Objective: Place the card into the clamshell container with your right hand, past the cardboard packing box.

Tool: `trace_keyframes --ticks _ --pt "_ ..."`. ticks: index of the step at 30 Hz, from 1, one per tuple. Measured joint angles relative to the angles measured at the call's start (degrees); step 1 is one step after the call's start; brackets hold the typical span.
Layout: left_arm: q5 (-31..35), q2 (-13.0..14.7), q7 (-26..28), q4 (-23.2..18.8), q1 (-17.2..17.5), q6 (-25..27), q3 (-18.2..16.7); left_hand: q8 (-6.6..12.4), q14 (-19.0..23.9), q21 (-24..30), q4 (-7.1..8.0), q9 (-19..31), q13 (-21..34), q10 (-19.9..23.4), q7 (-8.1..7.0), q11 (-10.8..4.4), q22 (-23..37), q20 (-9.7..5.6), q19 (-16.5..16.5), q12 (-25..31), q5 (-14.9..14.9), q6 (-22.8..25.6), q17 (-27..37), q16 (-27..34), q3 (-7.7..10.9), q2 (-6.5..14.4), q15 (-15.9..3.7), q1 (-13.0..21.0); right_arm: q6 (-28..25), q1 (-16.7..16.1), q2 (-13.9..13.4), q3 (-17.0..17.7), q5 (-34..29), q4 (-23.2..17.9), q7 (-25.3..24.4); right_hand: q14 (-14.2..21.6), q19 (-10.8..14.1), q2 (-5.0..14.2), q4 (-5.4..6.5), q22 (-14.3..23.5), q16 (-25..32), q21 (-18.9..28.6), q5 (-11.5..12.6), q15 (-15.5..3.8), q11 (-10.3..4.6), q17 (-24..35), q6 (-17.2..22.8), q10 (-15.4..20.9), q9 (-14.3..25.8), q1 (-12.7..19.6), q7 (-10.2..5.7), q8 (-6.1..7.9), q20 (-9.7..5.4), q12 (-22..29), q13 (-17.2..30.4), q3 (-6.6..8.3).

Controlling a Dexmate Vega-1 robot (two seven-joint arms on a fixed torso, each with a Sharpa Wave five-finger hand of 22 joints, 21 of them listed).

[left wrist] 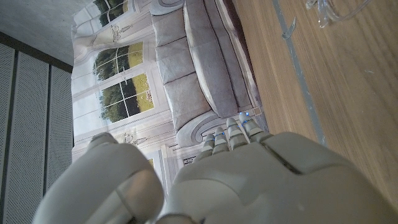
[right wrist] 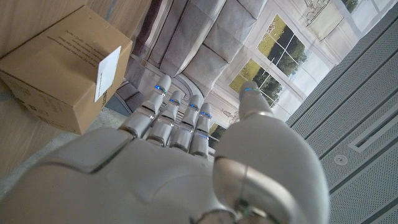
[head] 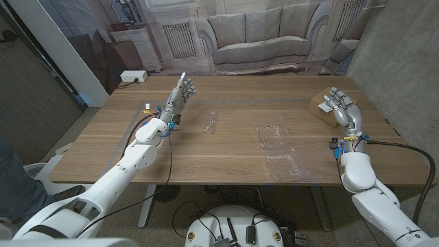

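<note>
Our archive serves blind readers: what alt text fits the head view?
Two white robot arms reach over a wooden table, left robot hand and right robot hand raised, holding nothing. A clear clamshell container lies open between them; a cardboard box sits beside the right hand.

Printed backdrop (head: 240,34) — sofa and windows, grey concrete wall (head: 405,62), wooden table (head: 226,147)

1. My arms are glossy white, built of rounded shell segments.
2. My left hand (head: 182,91) and right hand (head: 339,105) are pale grey, with jointed fingers.
3. Small blue lights dot my right fingers (right wrist: 163,101) in the wrist view.
4. Black cables loop from each forearm, with blue fittings at the wrists.
5. Thin seams run across the back of my right hand.
</note>
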Motion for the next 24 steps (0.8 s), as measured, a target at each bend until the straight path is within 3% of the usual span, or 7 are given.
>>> trace_keyframes --ticks 17,24 --pt "0.1 -0.1 -0.8 0.3 -0.3 0.2 0.5 0.00 0.0 -0.5 0.00 0.0 0.0 0.0 0.00 0.00 0.0 0.00 0.0 -0.4 0.0 0.0 0.1 -0.4 0.00 0.0 0.00 0.0 -3.7 -1.2 -0.2 1.3 -3.8 -1.4 -2.6 0.5 0.5 -0.19 0.23 0.0 0.0 0.0 0.0 -0.12 0.08 0.0 0.1 0.3 0.0 1.5 -0.08 0.00 -0.10 0.0 0.0 0.23" --pt "0.2 -0.2 -0.8 0.4 -0.4 0.4 0.6 0.00 0.0 -0.8 0.01 0.0 0.0 0.0 0.00 0.00 0.0 0.00 0.0 -0.4 0.0 0.0 0.1 -0.4 0.00 0.0 0.00 0.0 -7.9 -1.2 -0.7 1.2 -9.1 -1.9 -5.8 1.1 0.7 0.26 0.45 0.0 0.0 0.0 0.0 -0.12 -0.23 0.0 0.5 0.6 0.3 1.9 -0.50 0.00 0.11 -0.2 0.0 0.45"
